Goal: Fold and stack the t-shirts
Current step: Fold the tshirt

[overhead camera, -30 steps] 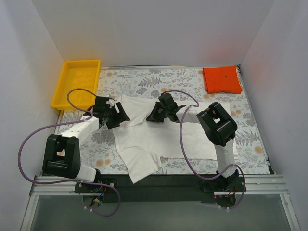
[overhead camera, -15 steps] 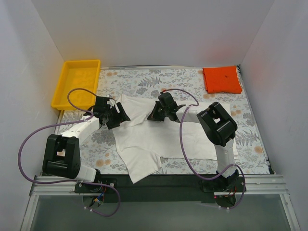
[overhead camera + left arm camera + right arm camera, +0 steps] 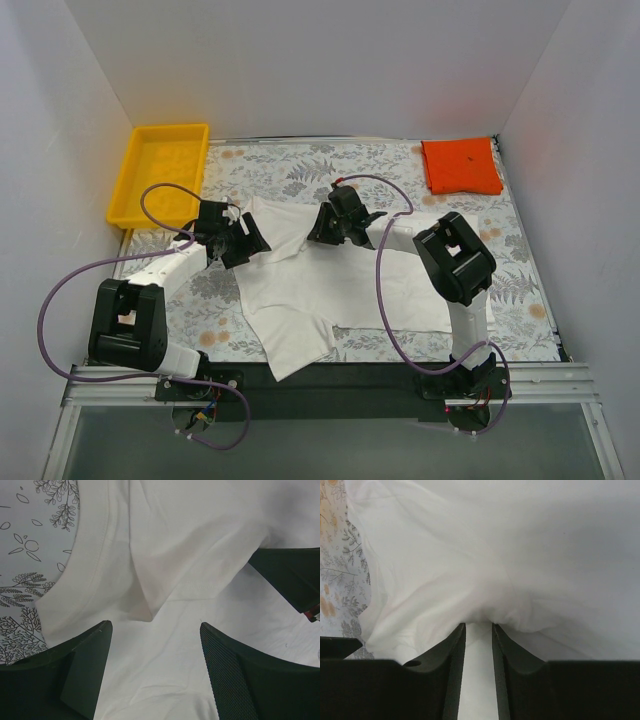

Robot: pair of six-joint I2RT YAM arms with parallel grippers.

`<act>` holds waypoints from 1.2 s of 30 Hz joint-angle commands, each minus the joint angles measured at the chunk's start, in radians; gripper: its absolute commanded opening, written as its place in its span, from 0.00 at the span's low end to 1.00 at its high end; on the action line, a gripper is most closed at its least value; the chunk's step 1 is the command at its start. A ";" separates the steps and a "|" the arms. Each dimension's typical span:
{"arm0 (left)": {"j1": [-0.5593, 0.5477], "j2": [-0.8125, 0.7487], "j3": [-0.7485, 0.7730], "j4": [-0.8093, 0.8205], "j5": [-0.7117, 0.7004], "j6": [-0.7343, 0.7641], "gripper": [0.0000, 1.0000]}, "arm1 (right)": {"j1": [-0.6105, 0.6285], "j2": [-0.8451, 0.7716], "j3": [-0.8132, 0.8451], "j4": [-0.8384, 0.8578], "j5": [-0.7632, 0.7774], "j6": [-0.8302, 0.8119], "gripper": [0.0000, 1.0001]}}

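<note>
Jaws of the left gripper (image 3: pixel 155 627) stand wide apart, released, with nothing between them. They hang just above the large white short-sleeved cloth t-shirt (image 3: pixel 190 530), beside its curved collar seam, where a folded flap comes to a point.

The right gripper (image 3: pixel 478 626) has its jaws a narrow slit apart, the tips against a puckered bunch of the same white cloth. I cannot tell whether they pinch it or only touch it.

The white shirt lies rumpled mid-table on the floral-patterned tablecloth (image 3: pixel 290 170), one part reaching the near edge. The small orange-red cloth t-shirt (image 3: pixel 461 166), folded square, lies flat at the far right corner, well apart. A yellow rectangular plastic tray (image 3: pixel 122 190) sits at the far left corner.
</note>
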 commanded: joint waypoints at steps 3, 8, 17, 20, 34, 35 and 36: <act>-0.007 -0.008 -0.006 0.010 -0.010 0.008 0.66 | -0.007 -0.050 0.008 -0.009 0.032 -0.048 0.31; -0.012 -0.001 -0.006 0.012 -0.010 0.008 0.66 | -0.013 -0.027 0.031 -0.008 0.013 -0.074 0.31; -0.021 0.013 -0.008 0.021 -0.015 0.005 0.66 | -0.015 0.004 0.047 0.005 -0.049 -0.086 0.29; -0.023 0.022 -0.005 0.026 -0.018 0.003 0.66 | -0.015 0.011 0.054 0.009 -0.064 -0.092 0.27; -0.047 0.084 0.037 0.049 -0.047 0.012 0.59 | -0.015 0.025 0.051 0.011 -0.081 -0.098 0.15; -0.050 0.088 0.041 0.049 -0.047 0.014 0.58 | -0.015 0.024 0.051 0.011 -0.081 -0.097 0.14; -0.050 0.091 0.043 0.049 -0.052 0.015 0.57 | -0.015 0.024 0.049 0.011 -0.081 -0.098 0.12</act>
